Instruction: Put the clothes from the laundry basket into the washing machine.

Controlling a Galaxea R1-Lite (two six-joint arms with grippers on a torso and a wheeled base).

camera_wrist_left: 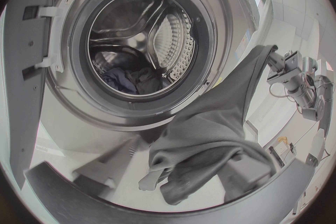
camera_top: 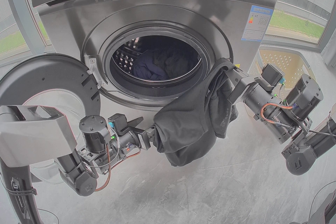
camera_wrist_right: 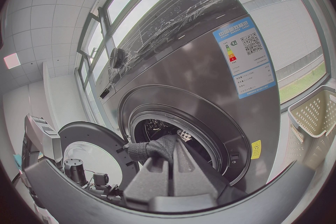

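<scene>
Left tool opens and right tool clamps the dark garment before the washing machine; left wrist view catches clothes inside, right wrist the laundry basket.

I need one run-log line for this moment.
left pincer: opening at dark garment | right pincer: shut on same garment | garment: hanging before drum | drum: dark clothes inside

Left gripper is opening: partly covered by dark garment, blurred up close. See laundry basket partly, behind right arm.
</scene>
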